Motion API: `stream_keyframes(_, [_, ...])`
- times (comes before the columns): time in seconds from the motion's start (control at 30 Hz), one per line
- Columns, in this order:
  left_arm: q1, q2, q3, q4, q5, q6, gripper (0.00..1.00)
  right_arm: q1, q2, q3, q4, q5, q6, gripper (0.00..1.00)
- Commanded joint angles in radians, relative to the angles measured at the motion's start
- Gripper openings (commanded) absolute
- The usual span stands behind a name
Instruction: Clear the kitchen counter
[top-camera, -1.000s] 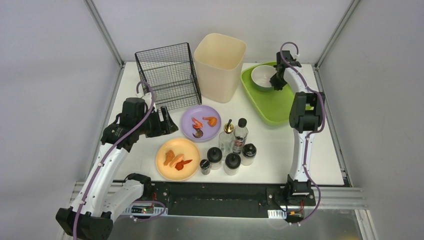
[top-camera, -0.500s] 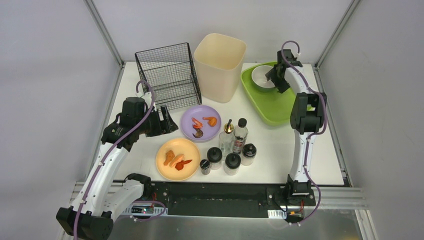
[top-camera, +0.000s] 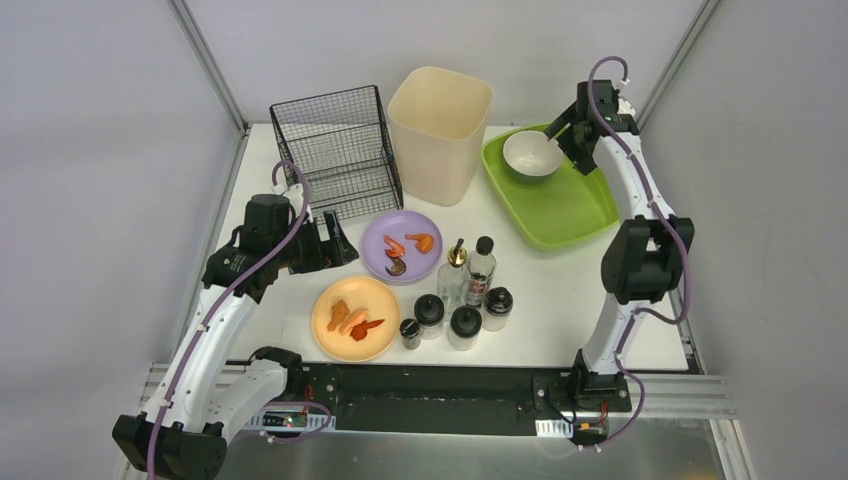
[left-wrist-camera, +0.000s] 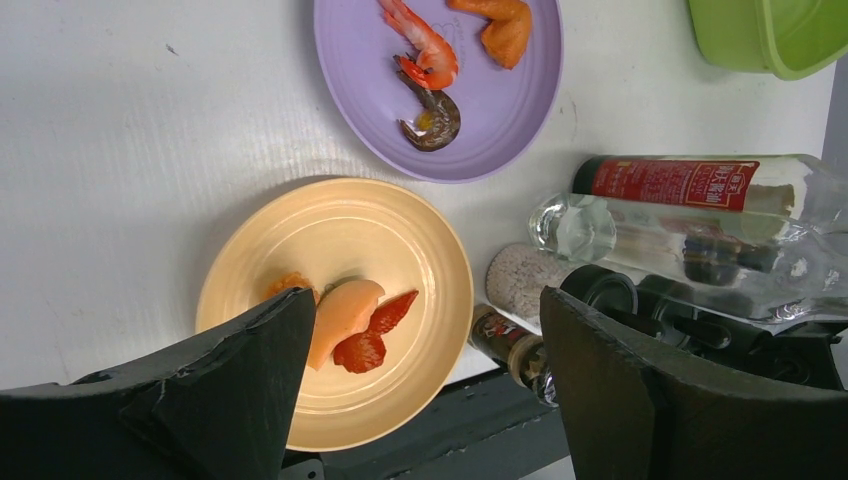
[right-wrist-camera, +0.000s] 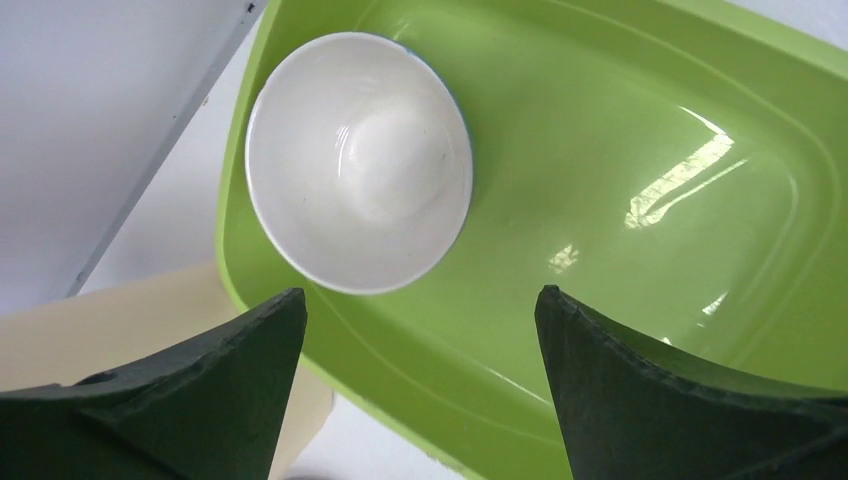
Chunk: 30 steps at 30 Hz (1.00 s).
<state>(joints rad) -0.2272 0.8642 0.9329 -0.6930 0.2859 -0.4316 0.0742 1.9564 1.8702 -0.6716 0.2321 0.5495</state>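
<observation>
On the white kitchen counter (top-camera: 560, 290) lie a purple plate (top-camera: 374, 243) (left-wrist-camera: 370, 80) with shrimp and an orange plate (top-camera: 366, 296) (left-wrist-camera: 400, 250) with food pieces. Beside them stand several bottles and jars (top-camera: 465, 325), one a clear red-labelled bottle (top-camera: 480, 270) (left-wrist-camera: 690, 200). My left gripper (top-camera: 338, 245) (left-wrist-camera: 425, 300) hangs open and empty left of the purple plate, above the orange plate's far edge. A white bowl (top-camera: 531, 153) (right-wrist-camera: 358, 160) rests in the green tray (top-camera: 560, 215) (right-wrist-camera: 620, 120). My right gripper (top-camera: 572, 130) (right-wrist-camera: 420, 295) hovers open above it, holding nothing.
A black wire basket (top-camera: 335, 150) and a tall beige bin (top-camera: 440, 120) stand at the back of the counter. Metal frame posts rise at the back corners. The green tray sits at the back right, against the bin's side.
My right gripper has opened, let go of the white bowl in the tray, and risen back to the right. My left gripper has opened a little wider; its arm has stayed put.
</observation>
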Motion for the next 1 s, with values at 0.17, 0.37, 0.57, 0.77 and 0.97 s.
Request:
stream_keyframes(0.17, [0.011, -0.008, -0.007, 0.022, 0.01, 0.014, 0.93, 0.04, -0.357, -0.156, -0.026, 0.025, -0.107, 0.89])
stream_keyframes(0.37, [-0.001, -0.023, -0.011, 0.036, 0.04, 0.021, 0.99, 0.142, -0.575, -0.297, -0.03, -0.007, -0.17, 0.9])
stream_keyframes(0.57, [-0.079, -0.036, -0.012, 0.051, 0.035, 0.011, 0.99, 0.283, -0.768, -0.399, -0.046, 0.001, -0.205, 0.9])
stream_keyframes(0.77, [-0.268, -0.042, 0.013, 0.056, -0.091, -0.035, 0.99, 0.482, -0.885, -0.455, -0.081, 0.048, -0.209, 0.9])
stream_keyframes(0.97, [-0.494, -0.024, 0.021, 0.101, -0.2, -0.048, 0.99, 0.663, -0.928, -0.512, -0.108, 0.123, -0.2, 0.9])
